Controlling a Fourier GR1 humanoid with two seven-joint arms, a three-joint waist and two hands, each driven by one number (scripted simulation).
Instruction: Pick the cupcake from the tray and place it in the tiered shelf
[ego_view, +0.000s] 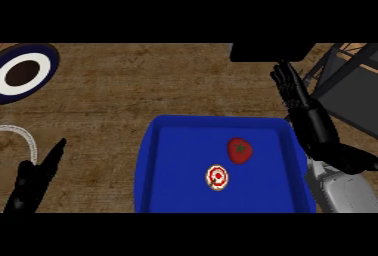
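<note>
Your right hand (294, 92) is hanging open, fingers straight, past the tray's (159, 165) far right corner. The cupcake (217, 177) is sitting mid-tray, back toward you and left of that hand. Your left hand (37, 180), seemingly open, is lying farther off.

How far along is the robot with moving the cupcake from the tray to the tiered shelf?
Nothing looks done: the cupcake lies in the blue tray. Neither hand holds anything; the right hand is open beside the tiered shelf. Grasping and placing remain.
</note>
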